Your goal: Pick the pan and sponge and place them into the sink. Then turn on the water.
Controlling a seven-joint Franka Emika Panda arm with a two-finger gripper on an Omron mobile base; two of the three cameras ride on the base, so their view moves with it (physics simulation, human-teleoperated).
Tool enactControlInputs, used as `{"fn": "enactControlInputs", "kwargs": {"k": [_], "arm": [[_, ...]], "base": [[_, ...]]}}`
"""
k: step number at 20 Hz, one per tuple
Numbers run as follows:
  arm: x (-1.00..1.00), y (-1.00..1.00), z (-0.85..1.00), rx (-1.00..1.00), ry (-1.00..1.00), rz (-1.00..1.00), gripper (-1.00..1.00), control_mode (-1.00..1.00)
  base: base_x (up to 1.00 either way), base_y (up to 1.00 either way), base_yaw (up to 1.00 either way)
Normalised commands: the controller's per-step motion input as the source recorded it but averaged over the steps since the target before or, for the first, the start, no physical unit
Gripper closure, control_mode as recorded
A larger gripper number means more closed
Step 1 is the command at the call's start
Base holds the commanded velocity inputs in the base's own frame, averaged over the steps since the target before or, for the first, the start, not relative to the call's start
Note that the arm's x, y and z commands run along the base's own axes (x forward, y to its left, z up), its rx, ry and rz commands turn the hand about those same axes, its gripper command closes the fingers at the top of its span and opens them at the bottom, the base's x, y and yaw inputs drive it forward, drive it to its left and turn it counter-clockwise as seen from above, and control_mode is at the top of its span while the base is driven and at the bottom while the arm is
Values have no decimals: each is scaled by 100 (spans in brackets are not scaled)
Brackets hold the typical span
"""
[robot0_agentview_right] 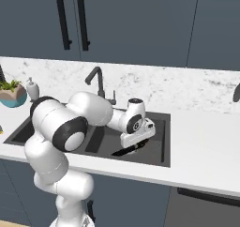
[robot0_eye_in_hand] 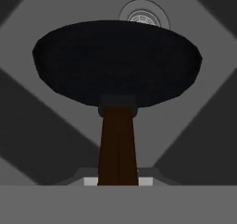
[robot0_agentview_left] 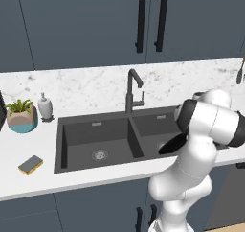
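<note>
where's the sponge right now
In the left base view the sponge lies flat on the white counter, left of the sink at its front corner, in front of the teal plant pot.

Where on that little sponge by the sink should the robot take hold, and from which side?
Judging by its pose, from straight above. The sponge lies flat, dark side up, on the counter left of the sink, with nothing touching it. The tool could probably pinch its two long side faces across the narrow width, since the flat top offers no grip.
</note>
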Motion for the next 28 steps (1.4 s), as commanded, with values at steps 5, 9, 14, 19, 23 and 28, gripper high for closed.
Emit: {"fn": "enactControlInputs", "kwargs": {"k": [5,9,14,19,23,28], "arm": [[2,2,-40,0,0,8,100,-100],[6,5,-43,2,0,8,100,-100],[7,1,-40,6,-1,5,100,-100],[3,15,-43,6,0,4,100,-100],[0,14,-46,5,0,4,100,-100],[0,11,-40,4,0,4,-100,-100]], "base": [[0,0,0],[0,0,0],[0,0,0],[0,0,0],[0,0,0],[0,0,0]]}}
